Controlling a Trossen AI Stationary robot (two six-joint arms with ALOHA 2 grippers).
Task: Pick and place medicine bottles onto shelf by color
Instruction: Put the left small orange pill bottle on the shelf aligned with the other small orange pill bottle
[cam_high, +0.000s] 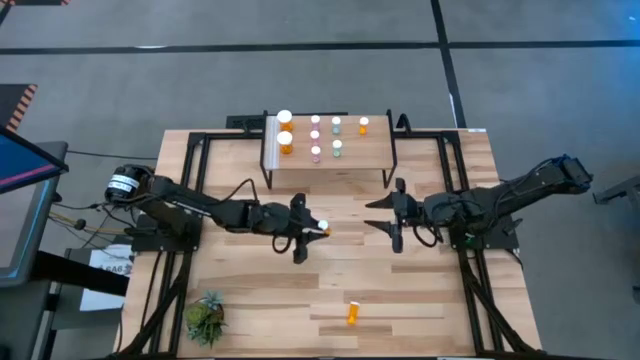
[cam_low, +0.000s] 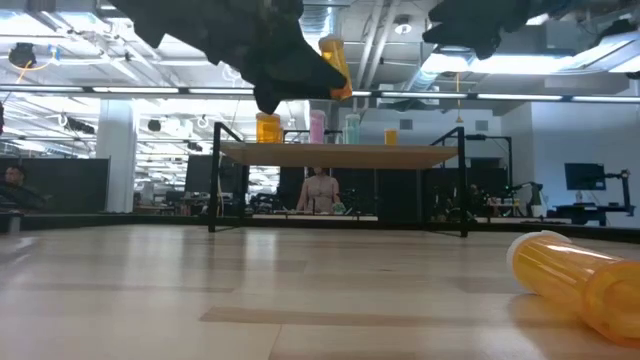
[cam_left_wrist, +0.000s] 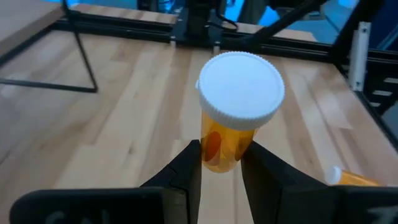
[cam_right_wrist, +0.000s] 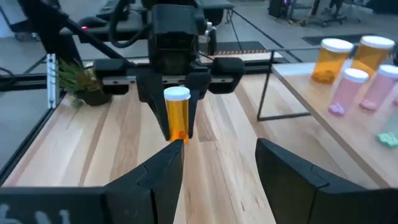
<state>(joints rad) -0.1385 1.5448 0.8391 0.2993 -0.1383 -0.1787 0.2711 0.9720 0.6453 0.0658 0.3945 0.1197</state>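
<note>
Overhead inspection finds my left gripper (cam_high: 312, 231) clamped on an orange bottle (cam_high: 322, 228) above mid-table, short of the shelf (cam_high: 330, 160); right wrist view shows my right gripper (cam_right_wrist: 219, 163) spread, holding nothing.

No text, label, brand or number can be read anywhere. The pill bottles on the shelf (cam_high: 330, 155) show no legible labels, and a white paper (cam_high: 108, 265) just off the worktop's (cam_high: 400, 290) left edge carries dark marks too small to make out.
</note>
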